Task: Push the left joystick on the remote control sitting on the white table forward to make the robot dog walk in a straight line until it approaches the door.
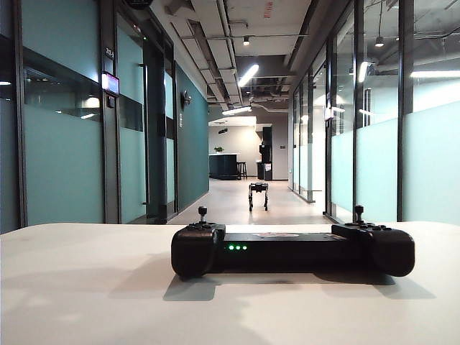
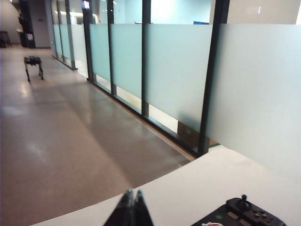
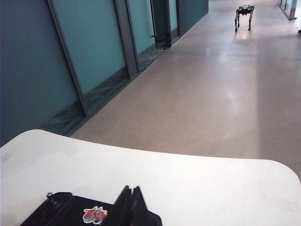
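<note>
The black remote control (image 1: 291,249) lies on the white table (image 1: 86,287). Its left joystick (image 1: 203,211) stands upright on the left handle, also seen as the left joystick (image 3: 49,194) in the right wrist view. The robot dog (image 1: 258,194) stands far down the corridor; it also shows as the robot dog (image 2: 34,63) and the robot dog (image 3: 244,14). My right gripper (image 3: 130,189) is shut and empty, over the remote control (image 3: 70,214) beside its pinkish sticker. My left gripper (image 2: 132,193) is shut and empty above the table, apart from the remote control (image 2: 240,215). Neither gripper shows in the exterior view.
The corridor has teal glass walls with dark-framed doors (image 1: 154,129) on the left and frosted glass panels (image 1: 377,172) on the right. A dark counter (image 1: 224,167) with a stool stands at the far end. The twin thumbstick (image 1: 358,210) rises from the right handle.
</note>
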